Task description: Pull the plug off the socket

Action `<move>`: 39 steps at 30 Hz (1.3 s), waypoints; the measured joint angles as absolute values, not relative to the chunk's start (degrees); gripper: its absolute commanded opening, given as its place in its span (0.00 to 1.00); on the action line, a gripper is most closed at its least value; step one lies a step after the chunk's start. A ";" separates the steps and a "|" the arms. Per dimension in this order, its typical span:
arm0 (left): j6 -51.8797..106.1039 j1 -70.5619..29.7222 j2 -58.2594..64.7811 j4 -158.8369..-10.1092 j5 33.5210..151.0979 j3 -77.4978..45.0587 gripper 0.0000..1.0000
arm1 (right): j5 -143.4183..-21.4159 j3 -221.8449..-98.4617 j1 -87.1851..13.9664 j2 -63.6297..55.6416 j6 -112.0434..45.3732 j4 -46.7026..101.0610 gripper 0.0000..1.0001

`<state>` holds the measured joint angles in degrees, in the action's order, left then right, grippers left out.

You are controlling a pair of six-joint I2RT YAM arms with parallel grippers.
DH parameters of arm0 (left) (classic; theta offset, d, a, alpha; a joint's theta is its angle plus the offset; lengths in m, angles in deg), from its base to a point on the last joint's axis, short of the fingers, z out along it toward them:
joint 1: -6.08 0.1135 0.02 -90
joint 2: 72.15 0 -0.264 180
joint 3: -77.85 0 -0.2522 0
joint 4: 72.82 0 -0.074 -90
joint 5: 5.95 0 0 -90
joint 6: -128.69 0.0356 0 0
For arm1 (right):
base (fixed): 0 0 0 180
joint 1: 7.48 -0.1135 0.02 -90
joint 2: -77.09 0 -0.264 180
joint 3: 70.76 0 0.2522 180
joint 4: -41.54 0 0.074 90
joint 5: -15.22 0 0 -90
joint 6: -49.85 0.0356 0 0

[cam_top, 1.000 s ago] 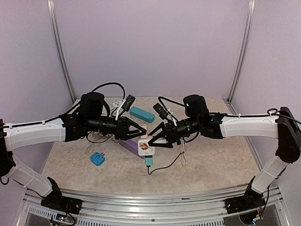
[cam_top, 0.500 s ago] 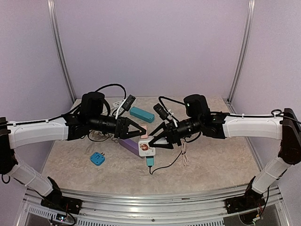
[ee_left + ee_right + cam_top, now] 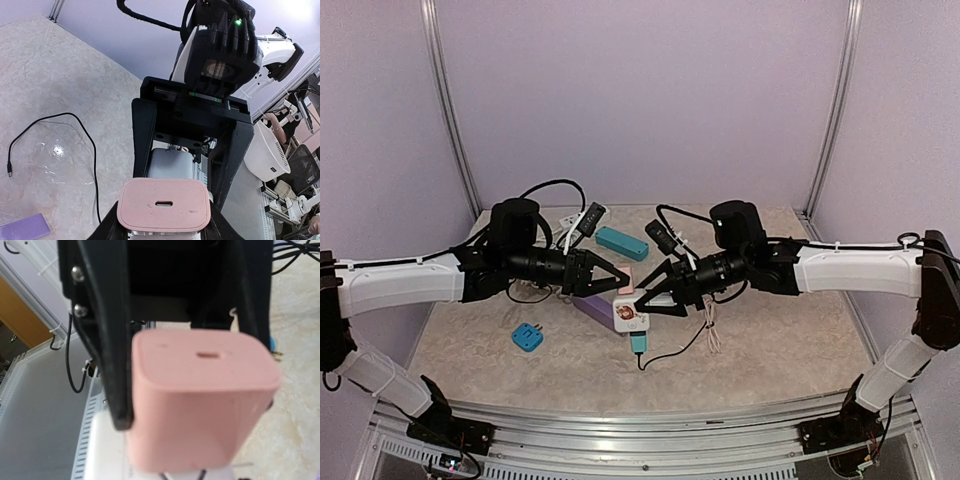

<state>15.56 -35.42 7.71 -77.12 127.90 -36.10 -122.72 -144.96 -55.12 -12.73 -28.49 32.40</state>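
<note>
Two hands are meeting at the white socket (image 3: 631, 317) over the worktop (image 3: 760, 350).
From the socket's left, the left hand (image 3: 624, 283) is pinching the pink plug (image 3: 163, 204), which is sitting against the socket's top. From the socket's right, the right hand (image 3: 640, 298) is pinching the socket itself. Below the socket, a black cable (image 3: 670, 352) is trailing onto the worktop.

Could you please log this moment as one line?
left tool: shut on pink plug | right tool: shut on white socket | pink plug: seated on white socket, not yet pulled
</note>
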 measured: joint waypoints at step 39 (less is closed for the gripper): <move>17.04 -36.38 5.17 -78.11 124.98 -36.97 0.11 | -122.52 -145.55 -55.58 -12.49 -30.96 31.57 0.00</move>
